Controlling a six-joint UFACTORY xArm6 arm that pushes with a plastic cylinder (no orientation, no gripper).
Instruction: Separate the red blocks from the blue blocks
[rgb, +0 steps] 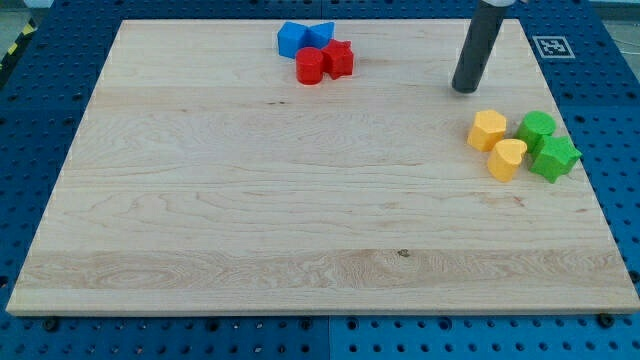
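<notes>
My tip (465, 88) sits upper right on the wood board (250, 220), w/ no jaws, just a rod. It's apart from the yellow blocks (488, 130) & green blocks (536, 127) below it. Red blocks (310, 67) touch blue blocks (293, 39) near the top edge, w/ lots of bare board below them.

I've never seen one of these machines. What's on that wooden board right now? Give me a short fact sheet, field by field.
board: wooden board on a blue pegboard
my tip: near the view's top right, above the yellow blocks, touching no block
blue blocks: two, at the view's top centre
red blocks: red cylinder, red star-like block, pressed against the blue ones
yellow blocks: two
green blocks: two, at the view's right
</notes>
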